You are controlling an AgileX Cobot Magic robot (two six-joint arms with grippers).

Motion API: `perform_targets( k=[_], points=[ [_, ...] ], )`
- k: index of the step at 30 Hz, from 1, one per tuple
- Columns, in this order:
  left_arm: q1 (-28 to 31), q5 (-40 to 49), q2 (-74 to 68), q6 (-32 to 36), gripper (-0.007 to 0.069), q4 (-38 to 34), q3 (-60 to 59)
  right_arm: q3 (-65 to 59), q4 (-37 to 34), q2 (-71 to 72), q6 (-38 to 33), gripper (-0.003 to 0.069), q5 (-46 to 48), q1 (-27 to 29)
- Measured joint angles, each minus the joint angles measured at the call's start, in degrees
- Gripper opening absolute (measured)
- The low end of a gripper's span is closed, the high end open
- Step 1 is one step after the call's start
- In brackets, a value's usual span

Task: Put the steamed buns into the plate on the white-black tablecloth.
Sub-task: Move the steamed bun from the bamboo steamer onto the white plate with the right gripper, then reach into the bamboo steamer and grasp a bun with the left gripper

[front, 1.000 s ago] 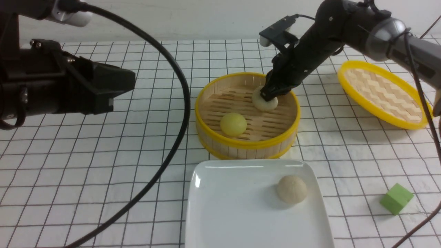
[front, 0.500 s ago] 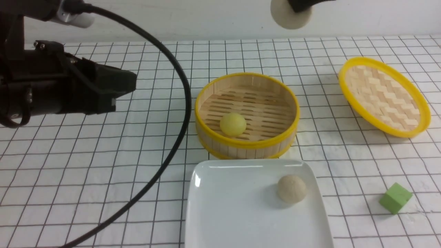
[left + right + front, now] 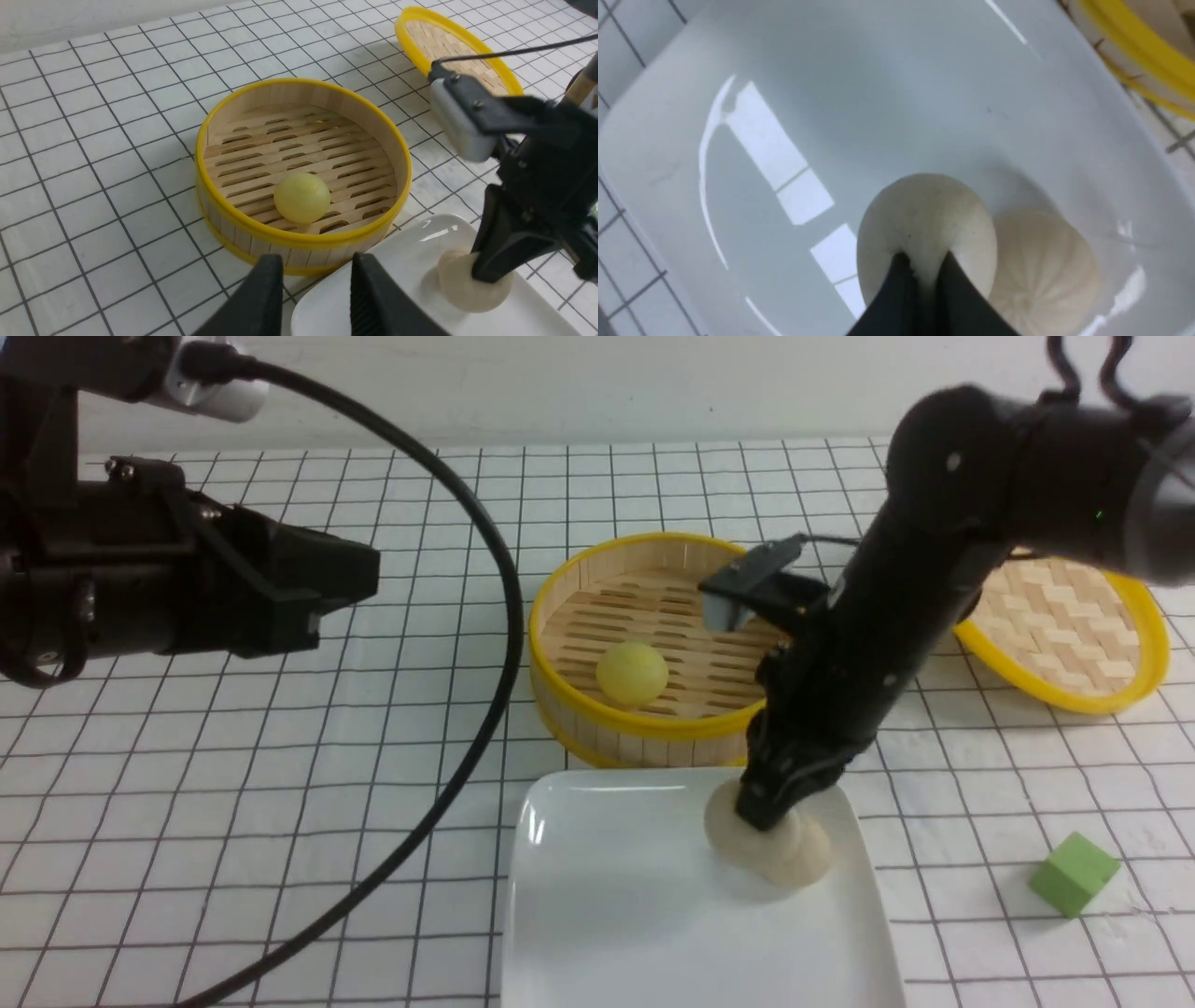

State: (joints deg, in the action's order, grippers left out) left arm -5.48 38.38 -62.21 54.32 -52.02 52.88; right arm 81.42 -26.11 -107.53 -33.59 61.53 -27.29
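Observation:
My right gripper [image 3: 761,810] is shut on a pale beige steamed bun [image 3: 721,823], pinching its top [image 3: 924,219]. It holds that bun low over the white plate [image 3: 607,896], touching or nearly touching a second beige bun [image 3: 801,861] that lies in the plate [image 3: 1041,266]. A yellow bun [image 3: 632,673] sits in the bamboo steamer basket [image 3: 579,714] behind the plate. At the left, above the white-black tablecloth [image 3: 280,756], my left gripper [image 3: 317,263] hangs open with nothing between its fingers.
The woven yellow-rimmed lid [image 3: 1074,635] leans at the back right, partly behind my right arm. A green cube [image 3: 1074,875] lies right of the plate. A black cable [image 3: 485,644] loops over the cloth between my left arm and the basket.
My right gripper lifted the beige bun out of the steamer basket, rose out of the front view, then came down over the plate beside the other bun. The left arm barely moved.

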Motion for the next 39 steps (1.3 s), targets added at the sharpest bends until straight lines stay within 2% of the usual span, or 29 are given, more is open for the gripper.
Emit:
perform_targets(
  k=[7, 19, 23, 25, 26, 27, 29, 31, 33, 36, 39],
  points=[
    [0.0, 0.2, -0.1, 0.0, 0.0241, 0.0, 0.0, -1.5, -3.8, -0.8, -5.2, 0.0026, -7.0, -1.7],
    [0.0, 0.3, -0.1, 0.0, 0.0241, 0.0, 0.0, -1.5, -4.2, -4.6, -7.7, 0.0027, -7.9, -1.7],
    [0.0, 0.3, -0.1, 0.0, 0.0241, 0.0, 0.0, -1.5, -4.1, -5.4, -8.2, 0.0051, -8.3, -1.7],
    [0.0, 0.3, -0.1, 0.0, 0.0241, 0.0, 0.0, -1.2, -4.1, -5.4, -8.2, 0.0108, -8.0, -1.7],
    [0.0, 0.3, -0.1, 0.0, 0.0241, 0.0, 0.0, -1.1, -4.1, -5.4, -8.2, 0.0108, -7.9, -1.7],
    [0.0, 0.4, -0.1, 0.0, 0.0241, 0.0, 0.0, -0.7, -4.0, -5.4, -8.2, 0.0216, -7.3, -1.7],
    [0.0, 0.4, -0.1, 0.0, 0.0242, 0.0, 0.0, 0.2, -4.0, -5.4, -7.8, 0.0329, -6.4, -1.7],
    [0.0, 0.5, -0.1, 0.0, 0.0243, 0.0, 0.0, 1.5, -4.1, -4.8, -7.3, 0.0489, -5.3, -1.7],
    [0.0, 0.5, -0.1, 0.0, 0.0242, 0.0, 0.0, 2.7, -4.1, -3.6, -6.5, 0.0599, -4.1, -1.7],
    [0.0, 0.6, -0.1, 0.0, 0.0242, 0.0, 0.0, 5.3, -4.0, -0.4, -6.3, 0.0665, -1.9, -1.7],
    [0.0, 0.6, -0.2, 0.0, 0.0242, 0.0, 0.0, 8.2, -4.0, 3.9, -6.2, 0.0652, -0.2, -1.7]
  ],
)
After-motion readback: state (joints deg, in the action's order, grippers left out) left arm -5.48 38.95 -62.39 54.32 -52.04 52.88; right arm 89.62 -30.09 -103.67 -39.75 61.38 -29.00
